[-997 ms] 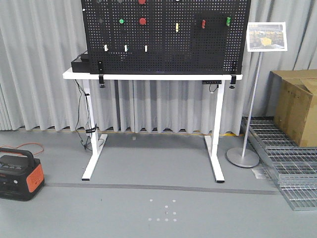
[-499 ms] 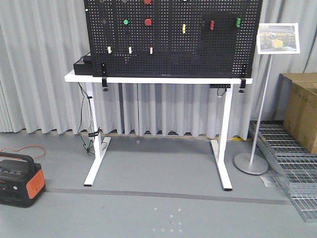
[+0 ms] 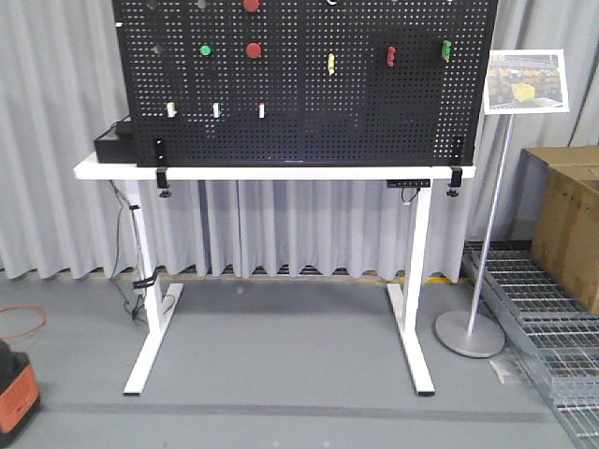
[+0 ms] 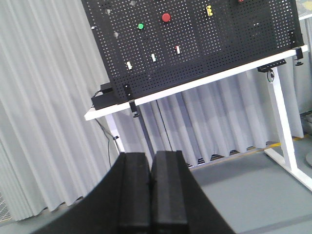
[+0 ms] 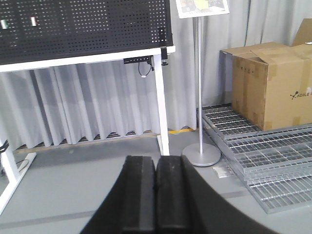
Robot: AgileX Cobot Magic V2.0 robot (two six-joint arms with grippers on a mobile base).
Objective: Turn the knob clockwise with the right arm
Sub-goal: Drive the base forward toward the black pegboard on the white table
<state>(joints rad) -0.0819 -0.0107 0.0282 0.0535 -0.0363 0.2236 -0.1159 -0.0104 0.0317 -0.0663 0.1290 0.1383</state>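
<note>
**Item: rotary knob, pegboard-mounted; not yet reached**

Location: small round black knob with a whitish rim (image 3: 332, 3), at the very top edge of the front view and mostly cropped; fixed on the upright black perforated pegboard (image 3: 309, 112) above the short yellow peg (image 3: 330, 64) and right of the flat red round disc (image 3: 254, 50); the board stands on the white-topped table (image 3: 281, 172); absent from both wrist views.

Handling (judged): rigid, light, probably smooth plastic, anchored to the board so it turns but does not lift; take it across the rim, one finger on each side; a loose pinch may slip.

Orientation (judged): face and turning axis point straight out of the board toward the robot; round, so no long axis shows.

End effectors: right gripper (image 5: 156, 163) has its fingers pressed together on nothing, well apart from the board; left gripper (image 4: 151, 160) likewise.
</note>
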